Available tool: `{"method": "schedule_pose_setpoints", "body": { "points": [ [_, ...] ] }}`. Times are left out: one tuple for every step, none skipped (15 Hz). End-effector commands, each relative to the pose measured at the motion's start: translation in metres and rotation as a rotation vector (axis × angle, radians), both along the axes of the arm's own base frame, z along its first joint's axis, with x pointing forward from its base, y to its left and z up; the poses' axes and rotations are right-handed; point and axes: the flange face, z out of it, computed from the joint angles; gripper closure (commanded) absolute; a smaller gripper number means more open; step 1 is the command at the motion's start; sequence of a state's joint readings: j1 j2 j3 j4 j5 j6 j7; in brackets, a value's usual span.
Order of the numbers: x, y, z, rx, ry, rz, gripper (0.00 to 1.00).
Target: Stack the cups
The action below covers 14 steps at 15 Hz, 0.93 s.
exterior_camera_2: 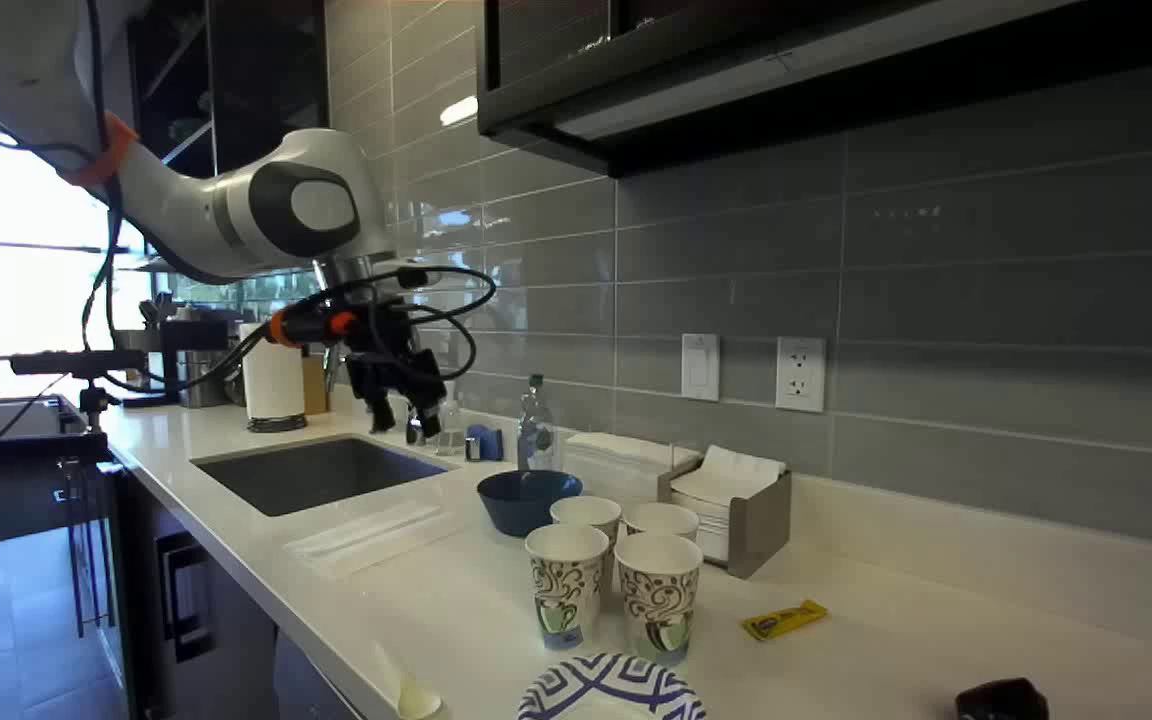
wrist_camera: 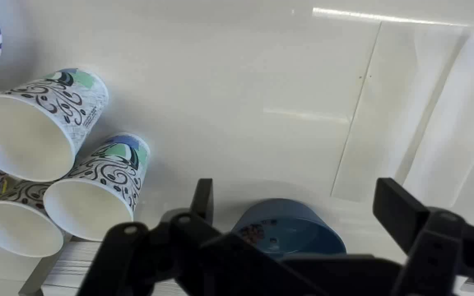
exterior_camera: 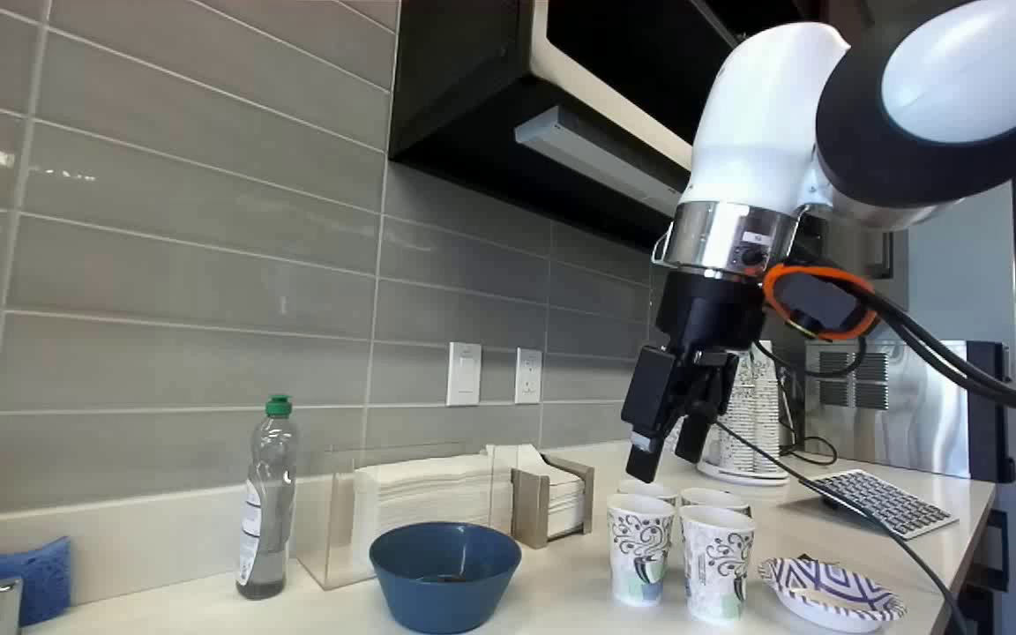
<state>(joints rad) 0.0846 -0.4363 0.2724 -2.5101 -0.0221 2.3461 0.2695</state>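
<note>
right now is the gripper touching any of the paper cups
Apart. In an exterior view, the gripper hangs well clear of the paper cups, with countertop visible between them.

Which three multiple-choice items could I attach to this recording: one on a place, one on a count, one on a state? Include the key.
1. Where is the yellow packet?
A in the sink
B on the counter
C atop the napkins

2. How many paper cups show?
A two
B six
C four

3. How do the fingers stand?
A apart, holding nothing
B shut on a cup
C shut on the bottle

1 B: an exterior view shows it lying on the white surface.
2 C: four rims show in both exterior views.
3 A: the wrist view shows a wide gap between them, the blue bowl ungripped below.
</note>
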Motion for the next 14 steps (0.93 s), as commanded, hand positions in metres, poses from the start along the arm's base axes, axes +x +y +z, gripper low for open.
{"method": "schedule_pose_setpoints", "body": {
  "points": [
    [0.000,0.000,0.001,0.000,0.001,0.000,0.00],
    [0.000,0.000,0.001,0.000,0.001,0.000,0.00],
    [0.000,0.000,0.001,0.000,0.001,0.000,0.00],
    [0.000,0.000,0.001,0.000,0.001,0.000,0.00],
    [0.000,0.000,0.001,0.000,0.001,0.000,0.00],
    [0.000,0.000,0.001,0.000,0.001,0.000,0.00],
    [-0.002,-0.012,-0.002,0.033,-0.001,-0.049,0.00],
    [-0.006,-0.026,-0.008,0.040,0.007,-0.115,0.00],
    [-0.008,-0.037,-0.011,0.062,0.013,-0.168,0.00],
    [-0.011,-0.049,-0.016,0.089,0.023,-0.210,0.00],
    [-0.015,-0.061,-0.021,0.110,0.048,-0.257,0.00],
    [-0.017,-0.074,-0.026,0.134,0.057,-0.298,0.00],
    [-0.021,-0.086,-0.029,0.154,0.063,-0.341,0.00],
    [-0.024,-0.097,-0.031,0.159,0.066,-0.380,0.00]
  ]
}}
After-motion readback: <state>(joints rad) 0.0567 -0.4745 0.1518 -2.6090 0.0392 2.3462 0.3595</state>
